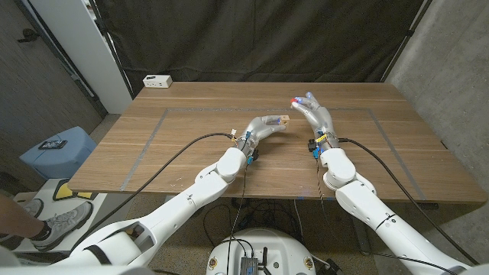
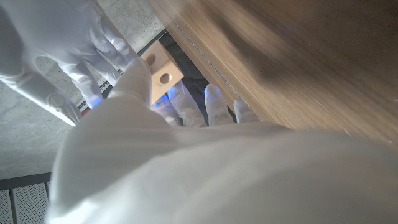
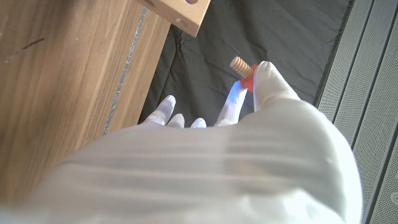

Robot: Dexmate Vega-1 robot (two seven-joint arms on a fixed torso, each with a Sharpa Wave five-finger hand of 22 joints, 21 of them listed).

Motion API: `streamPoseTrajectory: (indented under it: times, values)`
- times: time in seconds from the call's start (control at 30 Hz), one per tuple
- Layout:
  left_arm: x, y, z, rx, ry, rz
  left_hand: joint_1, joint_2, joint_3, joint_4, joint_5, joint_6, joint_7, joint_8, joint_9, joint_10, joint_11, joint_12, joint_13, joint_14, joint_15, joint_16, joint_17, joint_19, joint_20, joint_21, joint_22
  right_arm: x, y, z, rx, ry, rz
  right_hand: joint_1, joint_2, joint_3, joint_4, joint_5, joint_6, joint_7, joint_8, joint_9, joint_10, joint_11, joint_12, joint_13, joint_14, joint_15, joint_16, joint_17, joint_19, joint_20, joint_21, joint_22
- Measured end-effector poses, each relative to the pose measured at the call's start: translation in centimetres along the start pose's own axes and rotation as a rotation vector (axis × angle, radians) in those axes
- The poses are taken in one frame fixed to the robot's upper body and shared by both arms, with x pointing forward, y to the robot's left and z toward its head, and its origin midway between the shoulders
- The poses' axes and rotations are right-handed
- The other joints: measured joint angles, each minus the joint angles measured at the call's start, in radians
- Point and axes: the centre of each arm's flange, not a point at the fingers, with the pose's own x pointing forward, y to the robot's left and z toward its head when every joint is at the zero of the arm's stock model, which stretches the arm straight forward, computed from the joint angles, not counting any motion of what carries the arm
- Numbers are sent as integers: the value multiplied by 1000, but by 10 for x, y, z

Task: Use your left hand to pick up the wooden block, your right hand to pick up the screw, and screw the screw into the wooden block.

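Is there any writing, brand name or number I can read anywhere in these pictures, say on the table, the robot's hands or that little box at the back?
None can be read.
White box at the table's far left corner: dark marks on its face, too small to read.
Light wooden block with holes, held in the left hand: no writing.
Wooden screw with a red head, held in the right hand: no writing.

Wooden table (image 1: pixel 191 160) before a black curtain (image 1: pixel 260 38), grey walls (image 1: pixel 451 69) beside
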Motion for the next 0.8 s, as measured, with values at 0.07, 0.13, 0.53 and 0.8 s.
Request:
streamPoseTrajectory:
  times: [0.07,0.13,0.53,0.8]
  values:
    - [0,1,0,0,-1,1,0,0,0,0,0,0,0,3,0,0,0,0,0,0,0,0,0,0,0,0,0,0,1,-1,0,1,5,0,0,0,0,0,0,0,0,0,0,0,0,0,0,0,0,0,0,0,0,0]
    - [0,1,0,0,-2,1,0,0,0,0,0,-2,2,3,0,0,0,0,0,0,0,0,0,0,0,0,0,0,2,-1,1,2,6,0,0,0,0,0,0,0,0,0,-6,-2,0,0,0,0,0,0,0,0,0,0]
    - [0,1,1,3,-6,3,0,0,-3,1,0,-2,1,3,-1,0,0,-8,0,0,0,0,0,0,0,0,0,1,5,-6,0,8,22,0,0,-4,4,0,0,0,4,0,-7,-4,0,0,-4,-4,0,2,0,0,0,0]
    - [0,1,1,4,-6,5,0,0,-7,2,0,-2,1,3,0,0,0,-8,5,0,0,0,0,0,0,0,0,1,6,-8,-2,9,29,0,0,-8,1,0,0,0,4,0,-7,-4,0,0,-4,-4,0,2,0,0,0,0]
